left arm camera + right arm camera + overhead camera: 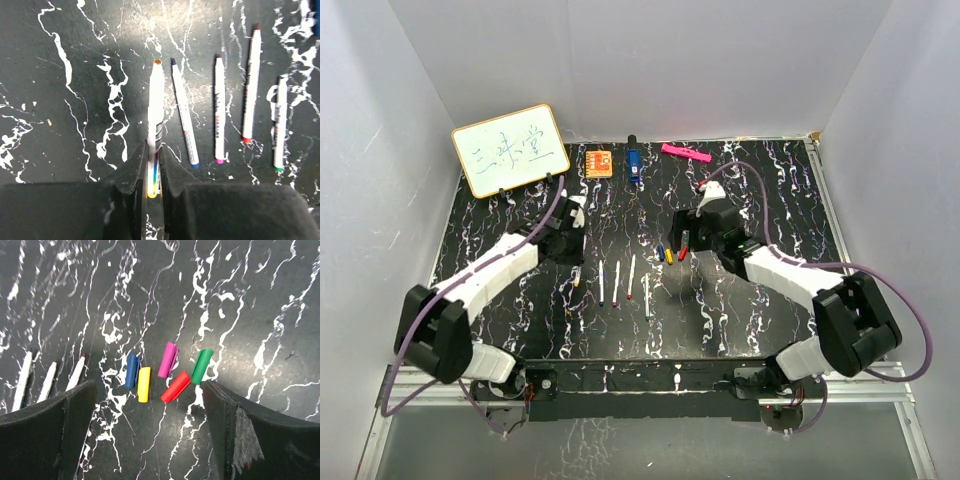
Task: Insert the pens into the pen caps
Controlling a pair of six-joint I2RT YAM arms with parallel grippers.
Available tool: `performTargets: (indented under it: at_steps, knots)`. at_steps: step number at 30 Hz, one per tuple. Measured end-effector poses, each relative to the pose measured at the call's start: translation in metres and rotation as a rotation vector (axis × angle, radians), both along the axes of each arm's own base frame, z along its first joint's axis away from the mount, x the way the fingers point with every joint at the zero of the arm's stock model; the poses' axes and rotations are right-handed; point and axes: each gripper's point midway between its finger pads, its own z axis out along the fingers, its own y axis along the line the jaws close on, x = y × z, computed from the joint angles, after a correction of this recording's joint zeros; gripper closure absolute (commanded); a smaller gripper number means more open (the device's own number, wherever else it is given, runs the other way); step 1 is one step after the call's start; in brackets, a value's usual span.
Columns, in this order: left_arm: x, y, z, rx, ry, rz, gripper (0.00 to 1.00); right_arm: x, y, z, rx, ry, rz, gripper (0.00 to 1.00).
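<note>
— Pens (pixel 219 110), thin, white-barrelled, coloured tips: four lying side by side on black marbled table (pixel 60 125). Barrel print?
— Unreadable. Yellow-tipped pen (pixel 156 100) clamped in left gripper (pixel 152 160). Right gripper (pixel 148 395) spread wide, empty, over five stubby plastic caps (pixel 168 359). Whiteboard (pixel 510 148): blue handwriting, three Chinese characters.

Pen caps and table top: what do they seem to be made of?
The pen caps look like smooth moulded plastic: solid bright colours with soft highlights. The table top looks glossy, black with white marble veining and a glare patch; real stone or printed film, I cannot tell.
</note>
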Motion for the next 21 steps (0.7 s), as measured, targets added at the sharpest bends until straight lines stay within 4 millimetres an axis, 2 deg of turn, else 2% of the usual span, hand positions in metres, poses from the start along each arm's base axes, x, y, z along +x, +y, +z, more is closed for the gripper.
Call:
performTargets:
  at_steps: [5, 8, 15, 19, 21]
  knots:
    - [-0.003, -0.005, 0.036, -0.084, -0.1, -0.02, 1.0, -0.011, 0.017, -0.024, -0.12, 0.041, 0.027, 0.43]
    - [-0.011, -0.01, 0.048, -0.156, -0.145, -0.035, 1.0, -0.018, 0.024, -0.034, -0.175, 0.052, 0.044, 0.57]
    - [-0.027, -0.019, 0.051, -0.275, -0.204, -0.061, 1.0, -0.018, 0.022, -0.041, -0.212, 0.065, 0.021, 0.62]
    - [-0.032, -0.025, 0.054, -0.322, -0.226, -0.087, 1.0, -0.013, 0.025, -0.045, -0.222, 0.073, 0.018, 0.71]
    - [-0.032, -0.029, 0.059, -0.351, -0.243, -0.104, 1.0, -0.012, 0.026, -0.049, -0.226, 0.08, 0.02, 0.72]
